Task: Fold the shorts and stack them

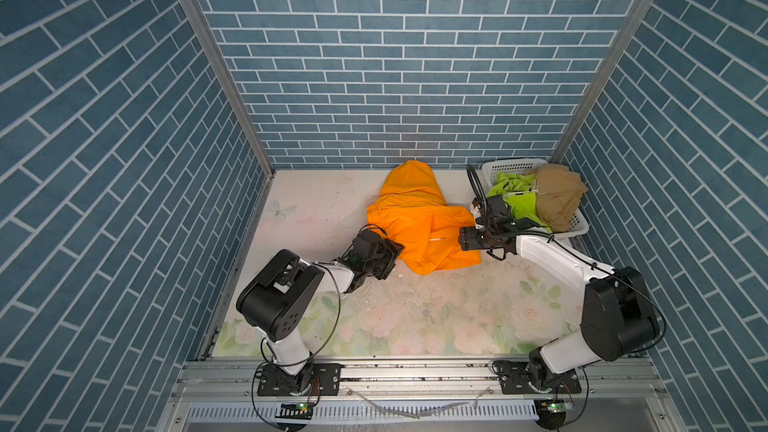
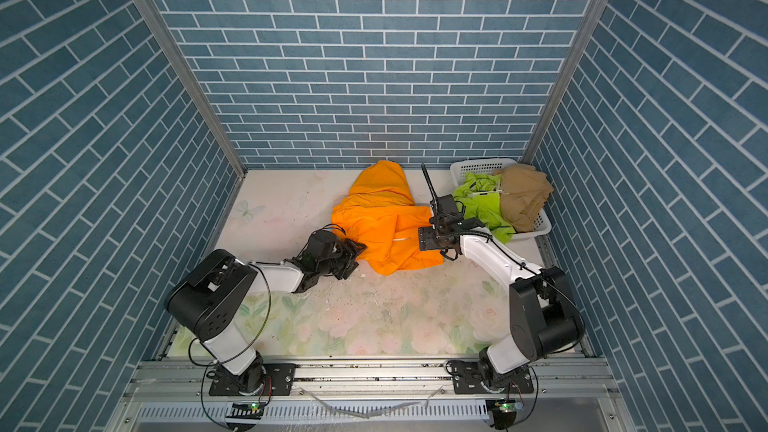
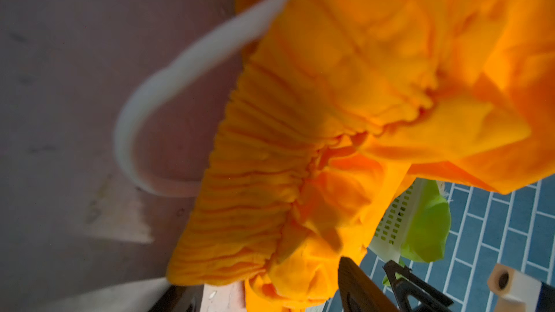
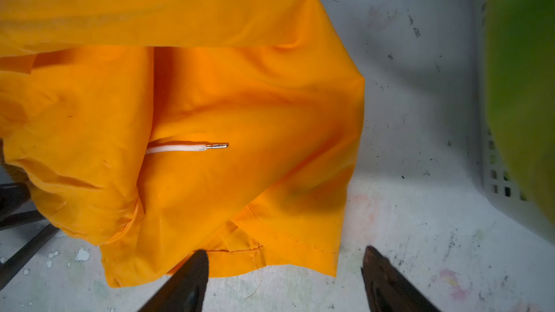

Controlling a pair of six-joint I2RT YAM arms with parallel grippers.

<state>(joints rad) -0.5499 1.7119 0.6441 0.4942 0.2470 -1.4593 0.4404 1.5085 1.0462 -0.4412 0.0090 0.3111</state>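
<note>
The orange shorts [image 1: 415, 218] [image 2: 382, 218] lie crumpled mid-table, one leg reaching toward the back wall. My left gripper [image 1: 395, 253] [image 2: 358, 250] is at their near-left edge. In the left wrist view it [image 3: 264, 283] stands open around the gathered waistband [image 3: 255, 190], with the white drawstring [image 3: 135, 115] looping beside it. My right gripper [image 1: 465, 238] [image 4: 285, 252] hovers open over the shorts' right hem [image 4: 300, 244], holding nothing. The lime green shorts [image 1: 515, 197] and tan-brown shorts [image 1: 557, 197] sit heaped in the basket.
The white perforated basket [image 1: 511, 166] [image 2: 478, 166] stands at the back right corner, close behind my right wrist. Blue brick walls close in three sides. The flowered table top [image 1: 415, 317] lies bare in front of the shorts.
</note>
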